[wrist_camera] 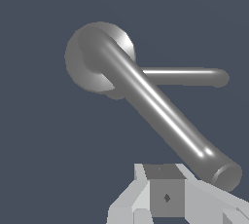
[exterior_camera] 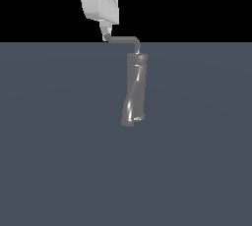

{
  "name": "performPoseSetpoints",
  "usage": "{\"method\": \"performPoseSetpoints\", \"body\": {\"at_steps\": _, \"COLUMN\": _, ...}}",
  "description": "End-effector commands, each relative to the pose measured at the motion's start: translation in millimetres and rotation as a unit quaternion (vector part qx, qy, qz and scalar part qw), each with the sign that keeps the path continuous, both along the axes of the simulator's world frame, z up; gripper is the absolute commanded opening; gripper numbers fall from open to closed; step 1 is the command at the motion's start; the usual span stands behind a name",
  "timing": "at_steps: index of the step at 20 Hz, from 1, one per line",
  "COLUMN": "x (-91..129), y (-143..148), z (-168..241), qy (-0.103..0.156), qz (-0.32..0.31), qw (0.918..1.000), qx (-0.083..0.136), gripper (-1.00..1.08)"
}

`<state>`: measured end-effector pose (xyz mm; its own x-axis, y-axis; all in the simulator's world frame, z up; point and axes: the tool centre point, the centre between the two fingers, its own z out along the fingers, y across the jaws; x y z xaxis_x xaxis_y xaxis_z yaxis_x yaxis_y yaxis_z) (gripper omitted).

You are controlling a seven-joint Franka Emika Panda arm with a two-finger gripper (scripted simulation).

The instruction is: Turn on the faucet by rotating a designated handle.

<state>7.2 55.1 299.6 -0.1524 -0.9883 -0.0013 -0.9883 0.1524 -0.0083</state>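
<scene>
The faucet (exterior_camera: 134,90) is a tall twisted glossy grey column standing on the flat floor. From its top the thin L-shaped handle (exterior_camera: 123,39) runs toward the exterior view's left. My white gripper (exterior_camera: 105,35) hangs from above with its fingertips at the handle's free end. In the wrist view the handle (wrist_camera: 155,106) is a thick bar running from the faucet's round top (wrist_camera: 80,65) to a tip beside my gripper (wrist_camera: 165,181). The fingers sit together, shut, and nothing shows between them. Whether they touch the tip cannot be told.
A second, thinner rod (wrist_camera: 187,77) sticks out from under the faucet's round top in the wrist view. The floor (exterior_camera: 59,146) is plain dark grey-blue all around the faucet.
</scene>
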Motion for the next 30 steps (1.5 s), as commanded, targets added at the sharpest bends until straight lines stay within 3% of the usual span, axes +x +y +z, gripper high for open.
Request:
{"method": "performPoseSetpoints", "body": {"at_steps": 1, "x": -7.8, "y": -8.1, "z": -0.2, "qy": 0.003, "qz": -0.004, "qw": 1.0, "qx": -0.001, "gripper": -1.0}}
{"method": "performPoseSetpoints", "body": {"at_steps": 20, "x": -52.9, "y": -34.0, "z": 0.0, "qy": 0.004, "qz": -0.003, "qw": 1.0, "qx": 0.0, "gripper": -1.0}}
{"method": "performPoseSetpoints", "body": {"at_steps": 22, "x": -49.6, "y": -28.6, "z": -0.1, "qy": 0.003, "qz": 0.0, "qw": 1.0, "qx": -0.001, "gripper": -1.0}}
{"method": "performPoseSetpoints", "body": {"at_steps": 30, "x": -61.9, "y": -79.5, "z": -0.2, "qy": 0.004, "qz": -0.002, "qw": 1.0, "qx": 0.0, "gripper": -1.0}}
